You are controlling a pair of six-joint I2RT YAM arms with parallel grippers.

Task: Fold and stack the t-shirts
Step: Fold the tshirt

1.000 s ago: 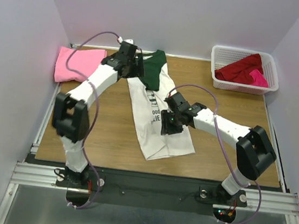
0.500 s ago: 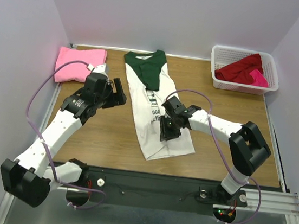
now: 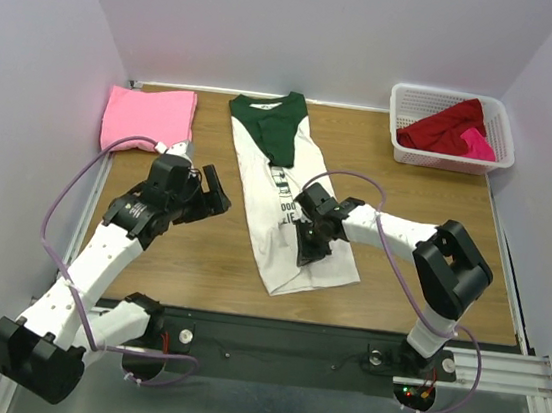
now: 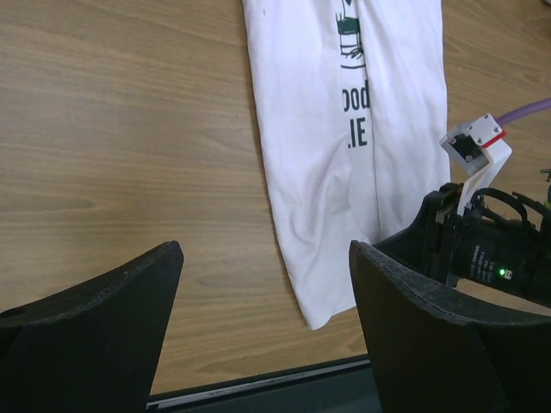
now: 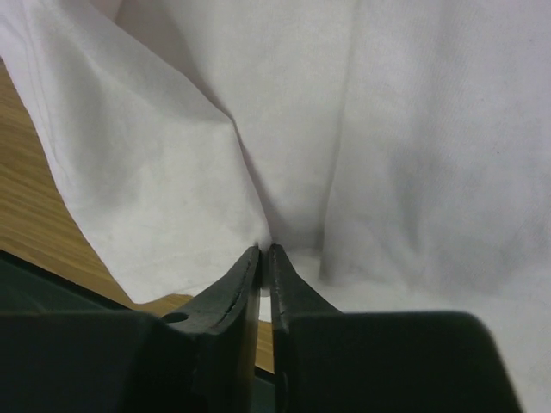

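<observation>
White t-shirt [image 3: 264, 180] lies folded lengthwise in the middle of the table [image 3: 199, 258]; the right gripper [image 3: 310, 243] pinches a ridge of its lower cloth, fingers pressed together, while the left gripper [image 3: 213, 191] hangs beside it, spread wide and holding nothing; the pink t-shirt [image 3: 146, 118] sits folded at the far-left corner

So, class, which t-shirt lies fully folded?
The plain pink cloth t-shirt, far left: the white green-sleeved one lies folded only lengthwise, the others crumpled in the white lattice basket.

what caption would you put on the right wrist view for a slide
Close-up of the right pincer shut on a pinched fold of the white t-shirt, wooden table visible at left.
</observation>
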